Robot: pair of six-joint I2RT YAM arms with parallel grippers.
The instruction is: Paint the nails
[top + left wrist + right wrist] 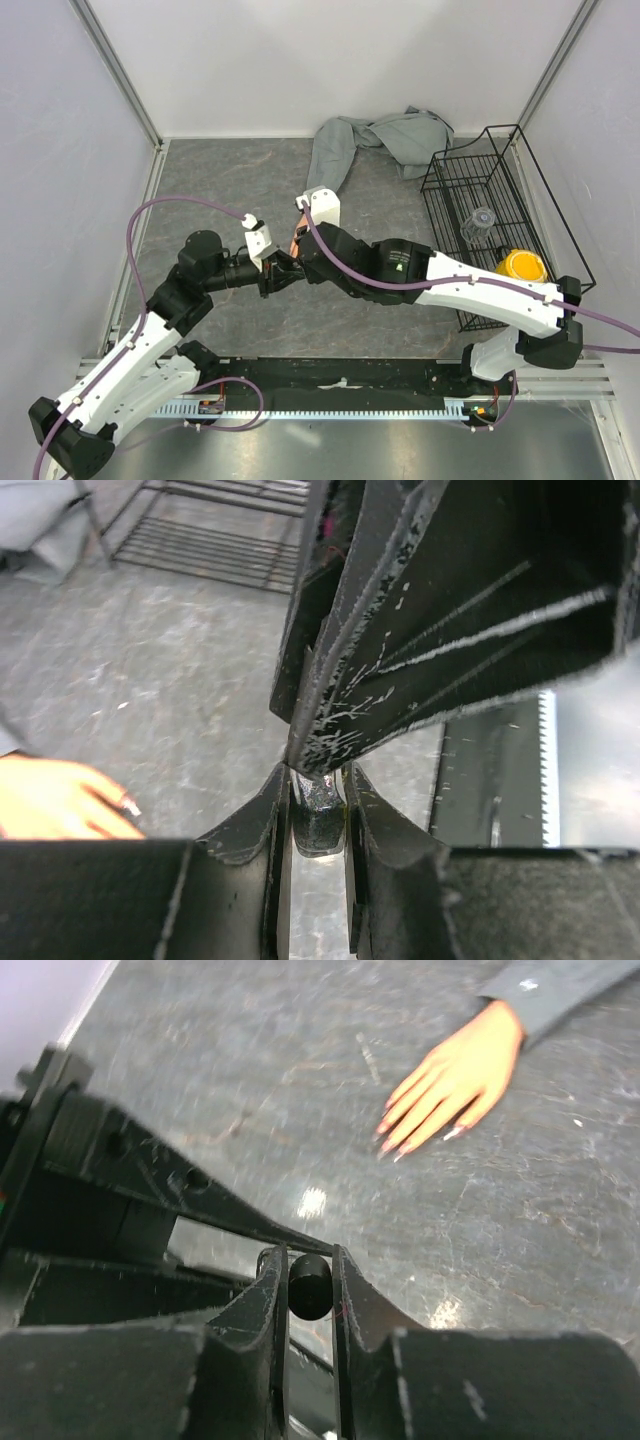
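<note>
Two-arm nail painting, opening stage. Nearest the wrist cameras, the left gripper (318, 782) is pressed together on a small dark bottle (318, 825), holding it upright well above the table (250, 1060). The right gripper (305, 1260) comes in from the opposite side, its fingers pinched on the bottle's black cap (310, 1288). In the overhead view the two grippers meet tip to tip at mid-table. We cannot tell whether the cap is loosened or seated, and no brush is visible.

Beyond the grippers and apart from them, the peach mannequin hand (455, 1075) lies flat on the table, fingers extended toward the grippers. The nails (400, 1154) show as small pale pinkish tips, and we see no fresh coat on any of them. The grey sleeve (560, 995) runs off behind the wrist.

Farthest, at the right wall, a black wire basket (460, 185) holds a clear jar (480, 222) and a yellow object (522, 266).

We judge that only the bottle pickup is done. Uncapping, drawing out the brush and coating each nail all remain.
</note>
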